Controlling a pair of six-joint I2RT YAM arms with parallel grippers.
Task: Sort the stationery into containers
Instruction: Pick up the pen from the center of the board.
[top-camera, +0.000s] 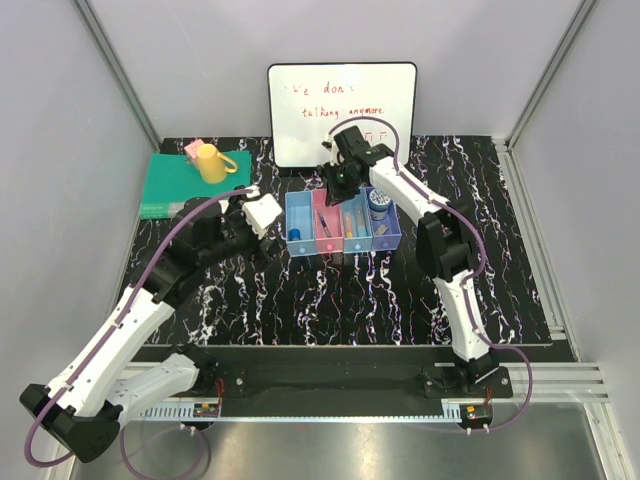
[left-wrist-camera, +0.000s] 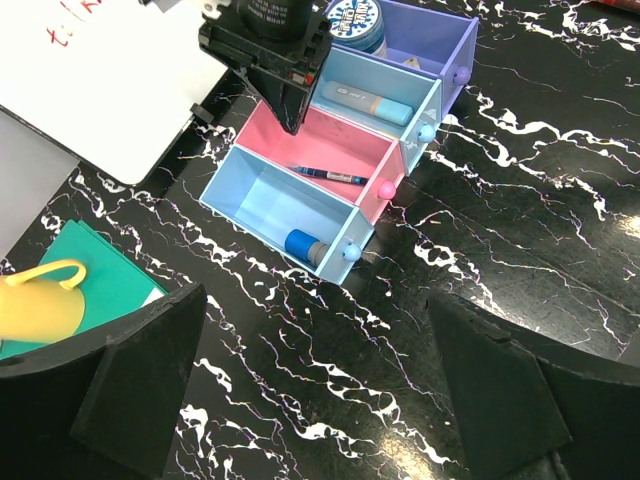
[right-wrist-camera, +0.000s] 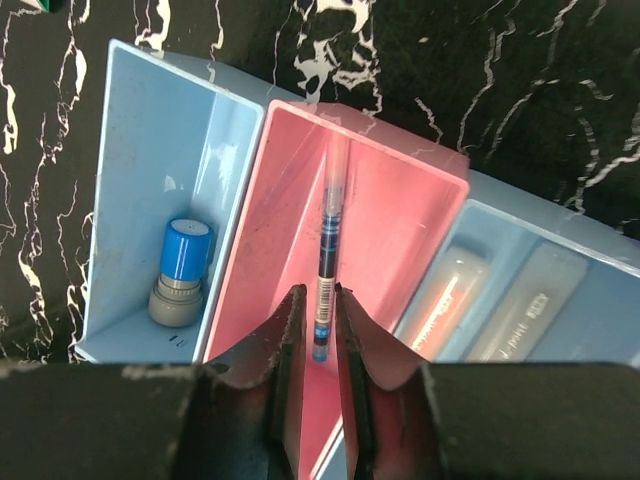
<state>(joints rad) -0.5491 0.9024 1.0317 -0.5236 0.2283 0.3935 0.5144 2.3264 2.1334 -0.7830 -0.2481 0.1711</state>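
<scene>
A black table (top-camera: 400, 300) with white marble veins stands between grey walls, and a whiteboard (top-camera: 341, 113) with red writing leans at its far edge.

In the middle of the table stands the row of four joined bins (top-camera: 342, 225). The pink bin (left-wrist-camera: 325, 150) holds a thin pen (left-wrist-camera: 327, 175), which lies flat on its floor. In the right wrist view this pen (right-wrist-camera: 327, 262) appears between the tips of the right gripper (right-wrist-camera: 318, 325); the jaws are nearly together on either side of its near end, but I cannot tell if they really squeeze it or only stand above it. The right gripper (top-camera: 340, 180) hangs over the far end of the pink bin.

The blue bin (left-wrist-camera: 270, 205) at the left end holds a short blue-capped marker (left-wrist-camera: 303, 244). The next blue bin (left-wrist-camera: 385, 90) holds two pale markers (left-wrist-camera: 368, 98) side by side. The purple bin (left-wrist-camera: 430, 40) has the round blue-white roll (left-wrist-camera: 354, 20) at its far end.

The left gripper (top-camera: 262, 213) is just left of the bins, its fingers (left-wrist-camera: 140, 380) spread wide and holding nothing. Further left, a yellow mug (top-camera: 211, 163) stands on a green book (top-camera: 181, 184).
</scene>
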